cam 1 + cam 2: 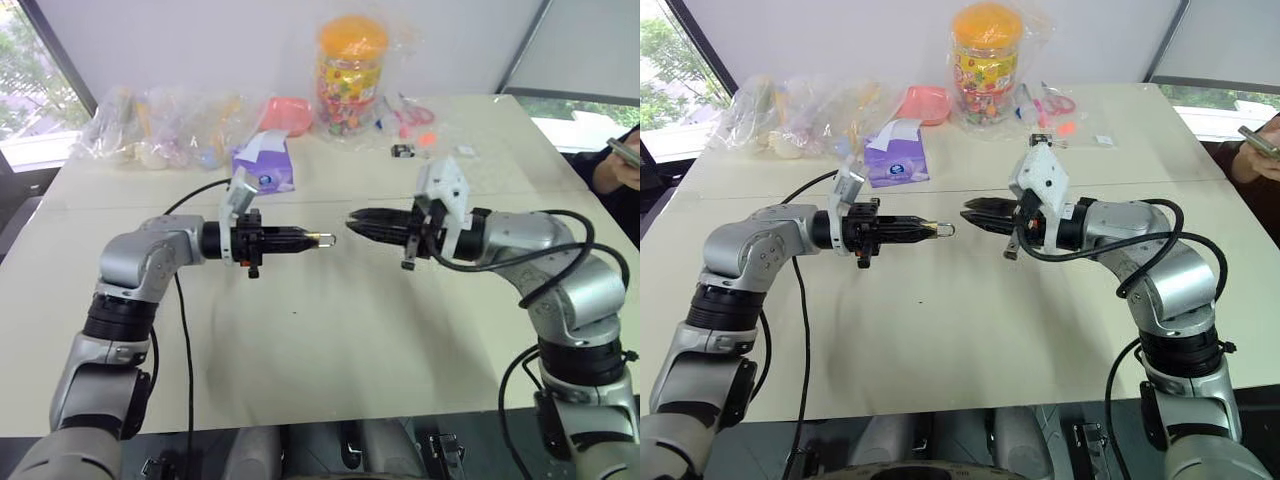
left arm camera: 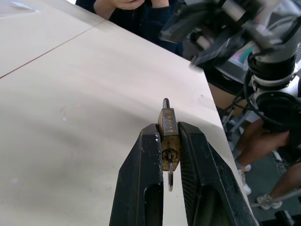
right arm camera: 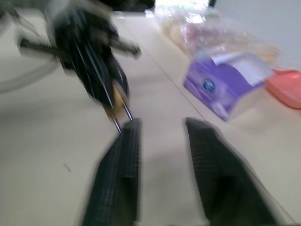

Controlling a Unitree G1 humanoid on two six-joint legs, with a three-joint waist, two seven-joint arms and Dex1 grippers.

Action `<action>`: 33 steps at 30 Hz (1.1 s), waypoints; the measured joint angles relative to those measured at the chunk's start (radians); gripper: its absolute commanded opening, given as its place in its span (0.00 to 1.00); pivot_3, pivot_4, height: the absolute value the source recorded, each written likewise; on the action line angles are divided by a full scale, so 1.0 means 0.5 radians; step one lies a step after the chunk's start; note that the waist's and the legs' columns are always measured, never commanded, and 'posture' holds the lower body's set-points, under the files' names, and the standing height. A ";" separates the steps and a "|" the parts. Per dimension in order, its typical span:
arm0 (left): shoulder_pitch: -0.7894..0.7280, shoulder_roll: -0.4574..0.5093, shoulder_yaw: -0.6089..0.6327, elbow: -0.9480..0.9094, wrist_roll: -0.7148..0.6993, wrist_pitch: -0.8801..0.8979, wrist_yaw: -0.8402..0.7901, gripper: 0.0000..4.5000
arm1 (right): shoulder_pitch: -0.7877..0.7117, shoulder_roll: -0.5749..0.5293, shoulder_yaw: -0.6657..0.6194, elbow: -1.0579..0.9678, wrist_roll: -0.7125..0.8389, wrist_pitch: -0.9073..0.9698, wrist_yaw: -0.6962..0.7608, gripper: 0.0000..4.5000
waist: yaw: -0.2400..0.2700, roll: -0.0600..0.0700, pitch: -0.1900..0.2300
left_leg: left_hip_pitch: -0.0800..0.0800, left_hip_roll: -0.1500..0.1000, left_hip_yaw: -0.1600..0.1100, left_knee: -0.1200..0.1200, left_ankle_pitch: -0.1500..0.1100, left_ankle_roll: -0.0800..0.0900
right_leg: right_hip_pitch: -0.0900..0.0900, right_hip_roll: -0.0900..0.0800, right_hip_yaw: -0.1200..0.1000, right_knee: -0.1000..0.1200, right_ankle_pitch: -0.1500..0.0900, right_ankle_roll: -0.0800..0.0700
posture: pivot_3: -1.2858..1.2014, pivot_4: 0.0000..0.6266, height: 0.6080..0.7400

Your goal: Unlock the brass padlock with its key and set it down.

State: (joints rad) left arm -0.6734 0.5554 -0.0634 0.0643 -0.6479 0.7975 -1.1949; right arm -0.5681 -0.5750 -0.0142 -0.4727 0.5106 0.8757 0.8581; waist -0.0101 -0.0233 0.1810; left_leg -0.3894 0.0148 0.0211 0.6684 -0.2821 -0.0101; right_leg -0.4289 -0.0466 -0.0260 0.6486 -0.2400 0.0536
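Left gripper is clamped on the brass padlock, held level above the table w/ the shackle end pointing out toward the right gripper. Right gripper sits just opposite, tips near the shackle but apart from it; in its wrist view its fingers stand apart w/ nothing between them. A thin pale metal piece hangs at the keyhole end, tucked between the left fingers: prob. the key, apparently already seated in the lock. Can't tell whether the shackle has popped; it shows as a small silvery loop at the tip, too small to read. So by my reading: lock picked up, key likely in; turn of key unconfirmed, shackle release unconfirmed, and set-down def. not done since the lock is in the air. Left to do: open shackle if needed, then lower and release onto the table.
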 measured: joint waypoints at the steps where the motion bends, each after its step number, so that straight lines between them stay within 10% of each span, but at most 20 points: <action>1: -0.003 -0.002 0.000 0.004 0.001 0.000 -0.003 0.00 | -0.003 0.022 -0.003 -0.015 0.056 0.073 -0.035 0.00 | 0.000 0.000 0.000 | 0.000 0.000 0.000 0.000 0.000 0.000 | 0.000 0.000 0.000 0.000 0.000 0.000 | 0.52 0.24 0.98; 33: -0.028 -0.072 0.005 -0.013 -0.047 0.039 0.023 0.00 | 0.191 -0.167 0.330 0.061 -0.030 -0.021 -0.187 0.00 | 0.007 0.000 0.000 | -0.002 -0.002 0.000 -0.001 0.000 0.000 | -0.001 0.002 -0.001 -0.002 0.000 0.001 | 0.52 0.24 0.98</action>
State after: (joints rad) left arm -0.6873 0.5196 -0.0607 0.0578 -0.6714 0.8171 -1.1833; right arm -0.4728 -0.6587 0.1506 -0.4423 0.4954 0.8653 0.7647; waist -0.0068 -0.0231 0.1809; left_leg -0.3903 0.0140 0.0211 0.6679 -0.2822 -0.0099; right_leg -0.4294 -0.0457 -0.0263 0.6475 -0.2402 0.0541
